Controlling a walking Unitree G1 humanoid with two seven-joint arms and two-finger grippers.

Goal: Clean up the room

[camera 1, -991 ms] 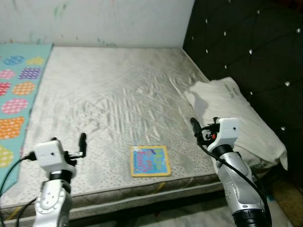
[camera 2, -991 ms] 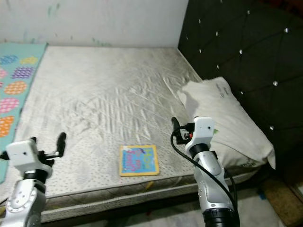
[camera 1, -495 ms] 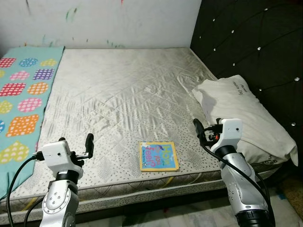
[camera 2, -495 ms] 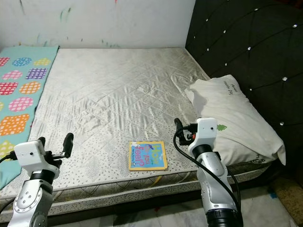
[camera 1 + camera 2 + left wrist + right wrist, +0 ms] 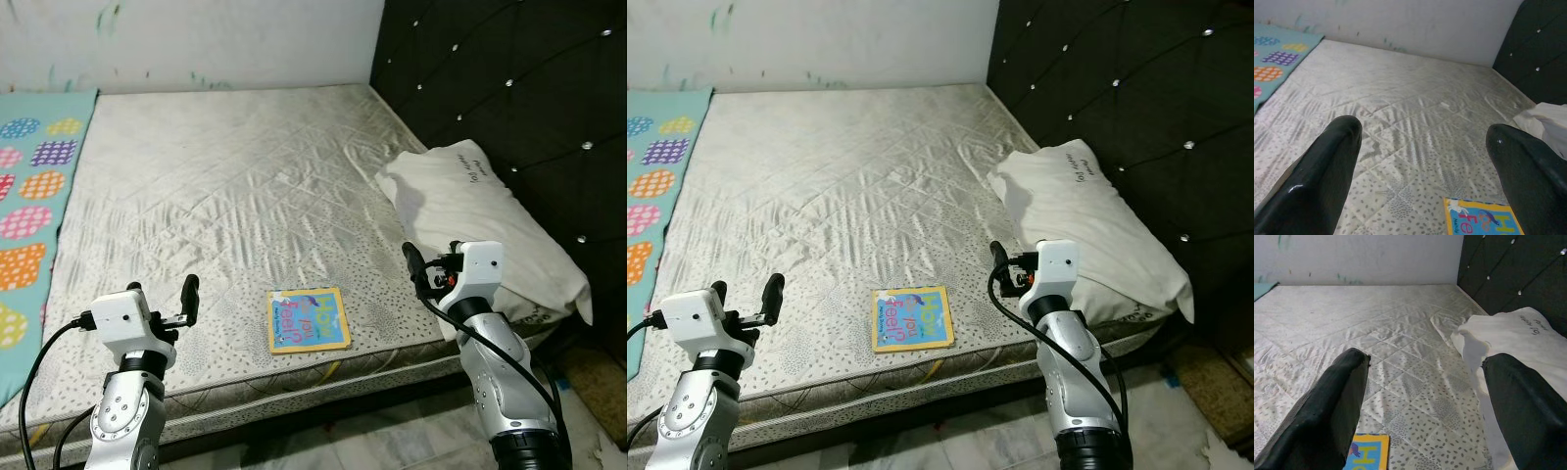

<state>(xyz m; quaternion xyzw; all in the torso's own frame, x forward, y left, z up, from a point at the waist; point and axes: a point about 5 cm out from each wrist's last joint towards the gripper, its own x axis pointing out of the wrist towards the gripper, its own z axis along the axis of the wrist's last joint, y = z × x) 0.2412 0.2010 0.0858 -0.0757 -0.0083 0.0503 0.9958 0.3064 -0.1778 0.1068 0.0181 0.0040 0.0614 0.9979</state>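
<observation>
A thin children's book with a yellow border and blue cover lies flat near the front edge of the bare quilted mattress. My left gripper hovers over the mattress's front left part, left of the book, open and empty. My right gripper hangs to the right of the book, beside the white pillow, also open and empty. The left wrist view looks between its wide-spread fingers at the book's corner. In the right wrist view the book's edge and the pillow appear.
A teal blanket with coloured dotted patches covers the mattress's left side. A black tufted headboard stands along the right, a white wall at the far end. Pale tiled floor runs below the bed's front edge.
The whole picture has shifted, so the camera moved. Both grippers keep the same open pose, and the book lies where it was.
</observation>
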